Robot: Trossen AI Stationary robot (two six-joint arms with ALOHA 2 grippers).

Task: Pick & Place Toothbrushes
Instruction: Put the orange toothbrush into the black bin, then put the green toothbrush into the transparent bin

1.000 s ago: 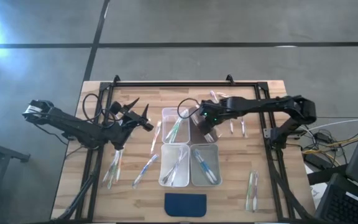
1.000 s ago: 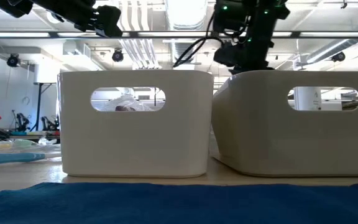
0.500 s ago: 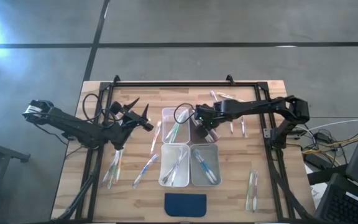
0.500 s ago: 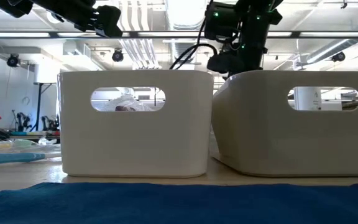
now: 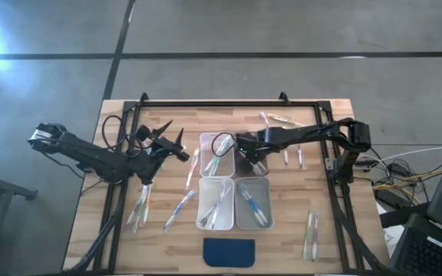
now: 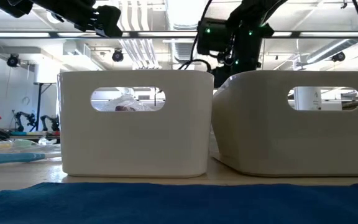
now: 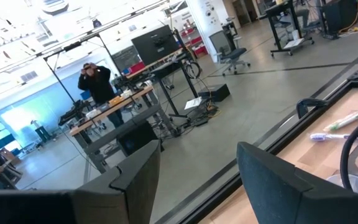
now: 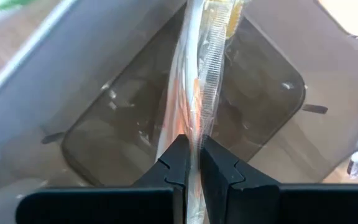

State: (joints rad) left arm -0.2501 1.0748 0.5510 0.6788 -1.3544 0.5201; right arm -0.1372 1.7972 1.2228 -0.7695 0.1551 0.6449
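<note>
Wooden table (image 5: 328, 230): holds four bins at centre, a pad at 6 o'clock, loose toothbrushes around them.
Left arm (image 5: 83, 153): stretched in from 9 o'clock, waiting off the bins' left side.
Right arm (image 5: 313, 134): reaches in from 3 o'clock toward the centre.
Bins (image 5: 215, 201): plastic of differing tints, two by two; three hold toothbrushes, the back right one (image 5: 240, 165) lies under the right gripper.
Pad (image 5: 229, 251): dark blue, flat, just in front of the bins.
Left gripper (image 5: 176, 147): above the table at 9 o'clock from the bins, fingers spread, holding nothing.
Right gripper (image 8: 193, 163): over the back right bin, fingers pressed onto a wrapped toothbrush (image 8: 201, 68) that hangs into that bin.
Loose toothbrushes (image 5: 140, 205): scattered at 8 o'clock, more at 1 o'clock (image 5: 278, 119) and 4 o'clock (image 5: 310, 234).
</note>
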